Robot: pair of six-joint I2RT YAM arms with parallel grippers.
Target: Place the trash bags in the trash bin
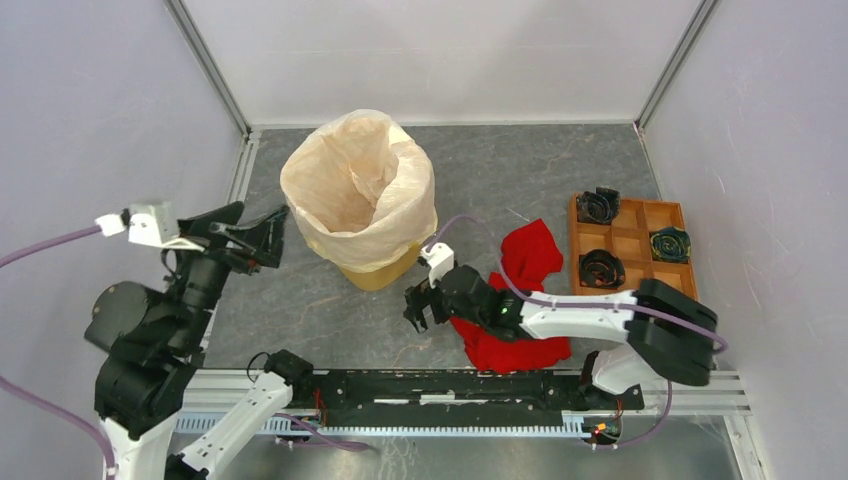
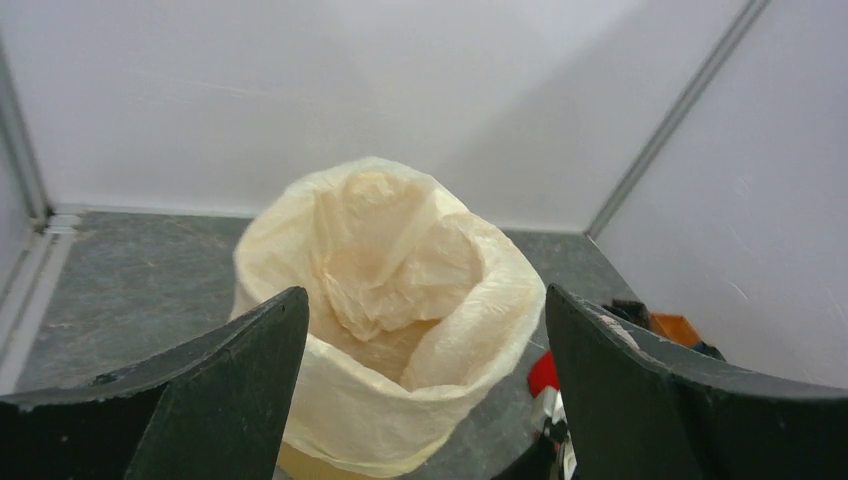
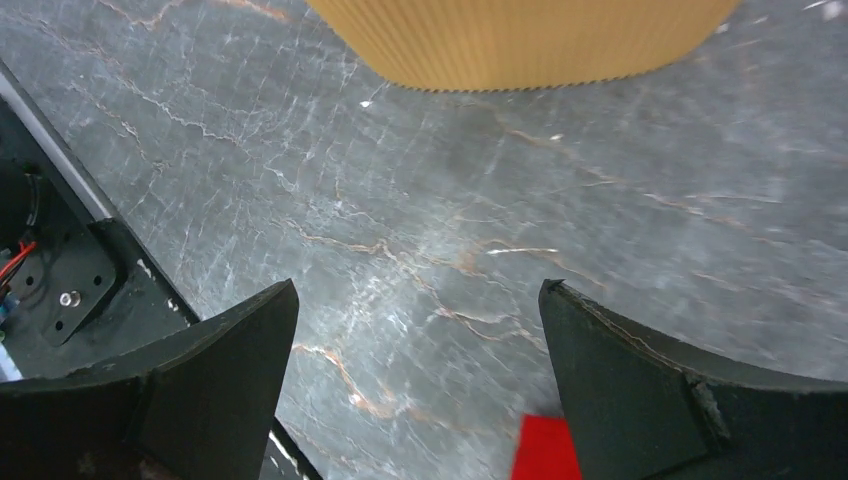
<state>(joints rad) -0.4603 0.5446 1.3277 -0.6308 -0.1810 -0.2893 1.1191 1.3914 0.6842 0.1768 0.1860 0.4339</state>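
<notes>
Centre of bench (image 1: 520, 170): yellow bin (image 1: 378, 272) upright, cream bag (image 1: 355, 185) sitting in it, mouth open and folded out over the rim (only the bin's base shows). Left pincer (image 1: 272, 237) just beside the bag's left flank, fingers spread, empty. Right pincer (image 1: 418, 308) low near the bin's foot, likewise spread and empty, its arm over red cloth (image 1: 528, 258).

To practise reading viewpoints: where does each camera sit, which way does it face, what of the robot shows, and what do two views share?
Top external: above and behind the arms, looking down on the table; both arms, left gripper and right gripper open.
Left wrist: high, facing the trash bag; own fingers.
Right wrist: angled down at the table and trash bin base; own fingers.
Shared: red cloth in both wrist views.
</notes>
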